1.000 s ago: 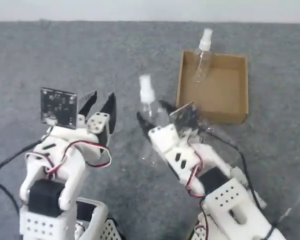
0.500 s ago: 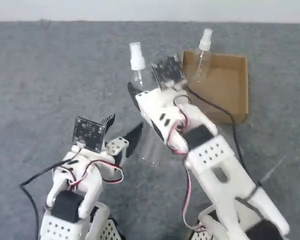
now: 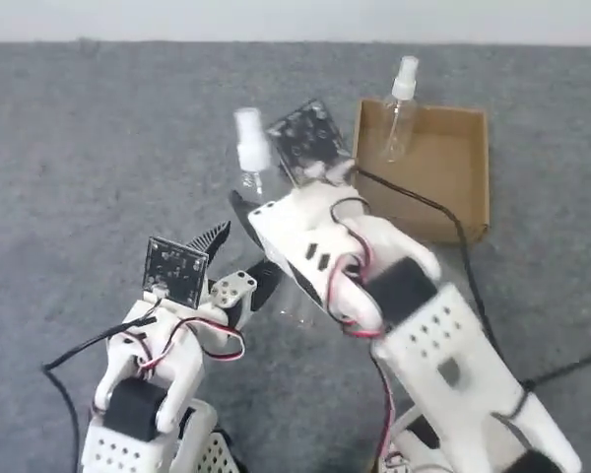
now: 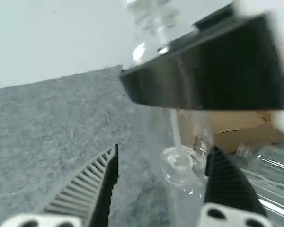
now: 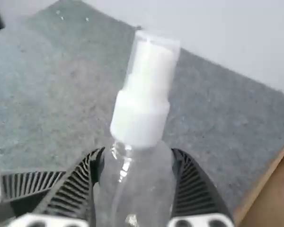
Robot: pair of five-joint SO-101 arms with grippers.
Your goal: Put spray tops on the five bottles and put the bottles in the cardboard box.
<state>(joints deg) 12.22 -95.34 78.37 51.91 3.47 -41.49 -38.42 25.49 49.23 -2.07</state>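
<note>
Holding a clear plastic bottle (image 5: 132,189) by its sides, the right gripper (image 5: 137,156) squeezes it with one black finger on each side; the bottle has a white spray top (image 5: 144,94) on it; the bottle is up in the air and tipped a bit, near the left wall of the brown cardboard box (image 3: 443,187); its top end points away from the arms and its bottom end points back at them.

Sitting on that same left side of the box, but further from it than the right one, is the left gripper (image 3: 246,251); its two black fingers (image 4: 102,184) are spread wide apart and squeeze nothing; the bottom end of the held bottle is between those fingers; I cannot tell if they touch it.

Leaning against the far wall inside the box, near its far left corner, is a second clear bottle (image 3: 397,123); it has its own white spray top too; the box sits on the grey fuzzy table (image 3: 98,128), and its open side faces up.
</note>
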